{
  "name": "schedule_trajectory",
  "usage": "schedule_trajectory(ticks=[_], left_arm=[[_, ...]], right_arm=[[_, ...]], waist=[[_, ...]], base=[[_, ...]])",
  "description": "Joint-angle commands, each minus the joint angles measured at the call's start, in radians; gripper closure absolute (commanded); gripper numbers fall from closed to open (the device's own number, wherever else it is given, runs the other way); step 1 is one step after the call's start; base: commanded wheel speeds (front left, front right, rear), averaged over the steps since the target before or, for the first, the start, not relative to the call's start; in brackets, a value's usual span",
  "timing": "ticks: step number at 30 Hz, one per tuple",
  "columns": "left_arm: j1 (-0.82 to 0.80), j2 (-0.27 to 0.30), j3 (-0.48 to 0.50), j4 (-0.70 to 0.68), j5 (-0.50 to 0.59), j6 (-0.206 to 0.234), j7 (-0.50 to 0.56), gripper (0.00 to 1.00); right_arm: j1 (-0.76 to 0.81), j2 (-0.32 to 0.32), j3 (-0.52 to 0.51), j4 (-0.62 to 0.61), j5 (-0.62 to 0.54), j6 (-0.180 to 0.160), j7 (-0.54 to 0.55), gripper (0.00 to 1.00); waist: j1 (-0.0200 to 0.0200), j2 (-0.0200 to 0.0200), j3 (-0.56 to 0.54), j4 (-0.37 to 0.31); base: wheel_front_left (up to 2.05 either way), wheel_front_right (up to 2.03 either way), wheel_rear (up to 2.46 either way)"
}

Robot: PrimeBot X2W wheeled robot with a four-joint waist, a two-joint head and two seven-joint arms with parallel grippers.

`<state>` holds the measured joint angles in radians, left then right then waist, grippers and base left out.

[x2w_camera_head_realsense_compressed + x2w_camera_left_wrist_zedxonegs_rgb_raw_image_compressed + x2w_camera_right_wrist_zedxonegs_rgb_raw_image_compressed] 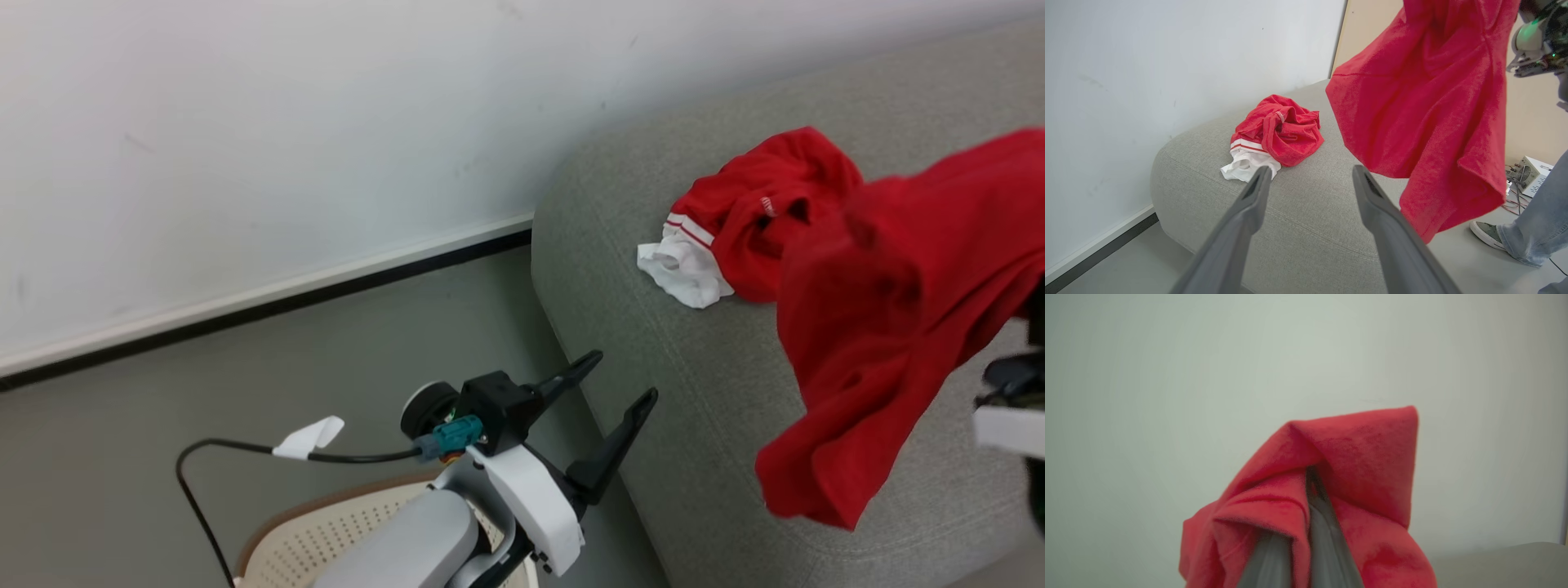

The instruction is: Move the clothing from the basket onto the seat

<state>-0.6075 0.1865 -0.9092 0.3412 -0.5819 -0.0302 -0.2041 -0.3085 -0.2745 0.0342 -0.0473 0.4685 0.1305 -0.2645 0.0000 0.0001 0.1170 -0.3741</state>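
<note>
A crumpled piece of red clothing (759, 212) with a white, red-striped part lies on the grey seat (718, 392), also seen in the left wrist view as clothing (1278, 134) on the seat (1298, 228). A second red garment (898, 310) hangs in the air above the seat's right part. My right gripper (1311, 473) is shut on its bunched top. My left gripper (626, 376) stands open and holds nothing, beside the seat's left corner and above the cream basket (343, 523). The basket's inside is hidden by my left arm.
A white wall (245, 163) with a dark baseboard runs behind the seat. In the left wrist view a person's jeans leg (1539, 220) and shoe (1488, 234) stand on the floor right of the seat, near a small white electronics box (1529, 173) with wires.
</note>
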Motion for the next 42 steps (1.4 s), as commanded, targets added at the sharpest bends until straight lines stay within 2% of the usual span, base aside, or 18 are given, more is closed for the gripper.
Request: schedule_trajectory(ticks=[1,5,14,24,29,39,40,42], left_arm=[[-0.016,0.01,0.001,-0.011,0.007,-0.001,0.005,0.0],[-0.047,0.027,-0.002,-0.04,0.025,-0.003,0.016,0.0],[-0.127,0.074,0.0,-0.122,0.077,0.005,0.027,0.0],[-0.194,0.086,0.005,-0.156,0.1,-0.006,0.025,0.0],[-0.209,0.079,0.011,-0.147,0.098,-0.006,0.008,0.0],[-0.211,0.058,0.023,-0.11,0.085,-0.009,-0.037,0.0],[-0.209,0.057,0.025,-0.107,0.084,-0.01,-0.04,0.0],[-0.205,0.055,0.026,-0.101,0.083,-0.011,-0.042,0.0]], right_arm=[[-0.035,-0.024,-0.004,0.002,0.005,0.001,0.001,1.0],[-0.126,-0.078,-0.032,0.035,0.021,0.001,0.001,1.0],[-0.301,-0.204,-0.179,0.136,0.095,0.001,0.001,1.0],[-0.488,-0.346,-0.272,0.375,0.147,0.001,0.051,1.0],[-0.547,-0.39,-0.248,0.522,0.108,0.001,0.09,1.0],[-0.597,-0.391,-0.146,0.743,0.126,0.001,0.29,1.0],[-0.592,-0.386,-0.135,0.76,0.131,0.001,0.315,0.92],[-0.584,-0.388,-0.112,0.788,0.146,0.001,0.364,0.57]], waist=[[0.0,-0.0001,0.03,0.013],[0.0,-0.0001,0.099,0.049],[0.0,-0.0001,0.285,0.145],[0.0,-0.0001,0.454,0.219],[0.0,-0.0001,0.497,0.254],[0.0,-0.0001,0.49,0.294],[0.0,-0.0001,0.486,0.295],[0.0,-0.0001,0.478,0.295]], base=[[0.0,0.0,0.0],[0.0,0.0,0.0],[0.0,0.0,0.0],[0.0,0.0,0.0],[0.0,0.0,0.0],[0.0,0.0,0.0],[0.0,0.0,0.0],[0.0,0.0,0.0]])
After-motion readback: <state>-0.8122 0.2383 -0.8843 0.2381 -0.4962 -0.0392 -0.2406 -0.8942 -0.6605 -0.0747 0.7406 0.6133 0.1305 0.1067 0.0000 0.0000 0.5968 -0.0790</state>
